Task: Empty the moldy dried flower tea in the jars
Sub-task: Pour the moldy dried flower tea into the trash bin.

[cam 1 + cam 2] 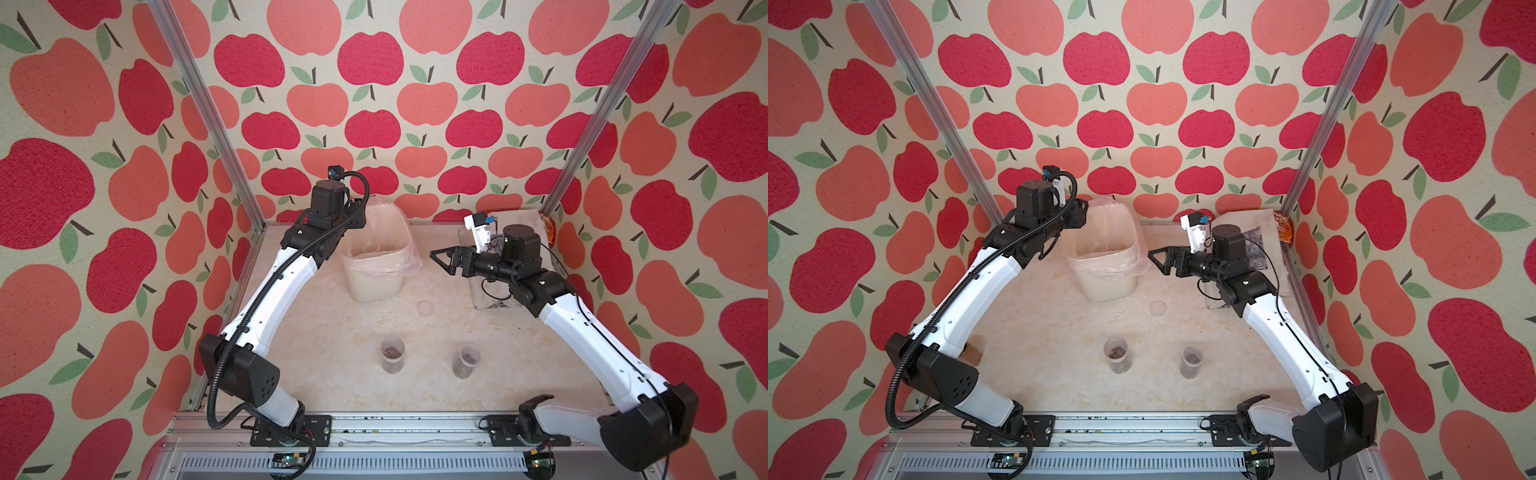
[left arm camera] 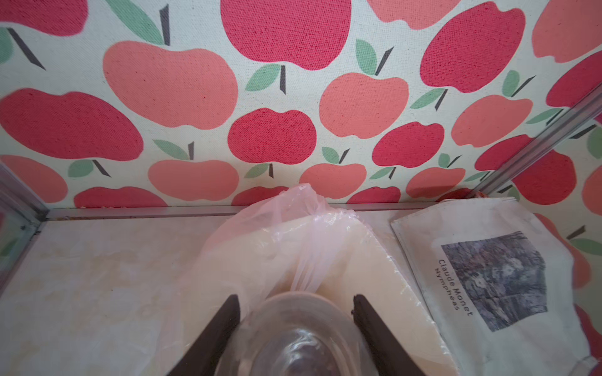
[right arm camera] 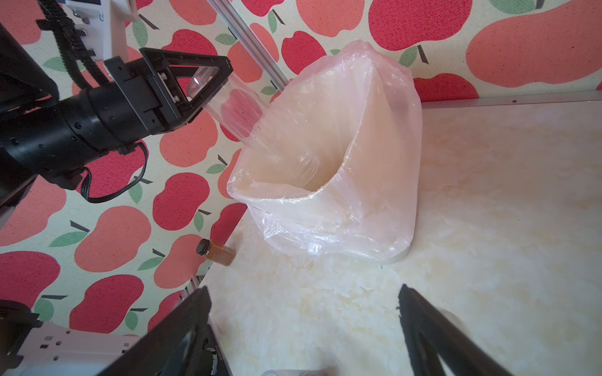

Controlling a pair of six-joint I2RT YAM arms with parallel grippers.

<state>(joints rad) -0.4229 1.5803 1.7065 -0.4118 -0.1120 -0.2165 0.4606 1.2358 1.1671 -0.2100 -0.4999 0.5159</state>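
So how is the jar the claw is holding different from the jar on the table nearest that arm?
The held jar is tipped toward the bin; the table jar stands upright. The left claw grips the held jar; nothing touches the table jar. The held jar looks nearly empty; the table jar holds dark tea bits. Both are small, clear and round.

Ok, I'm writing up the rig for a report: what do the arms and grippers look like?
The left arm and right arm have white shells with black joints and motor housings. A ribbed black conduit runs along the left arm. The left gripper and right gripper are black, with hollow triangular fingers.
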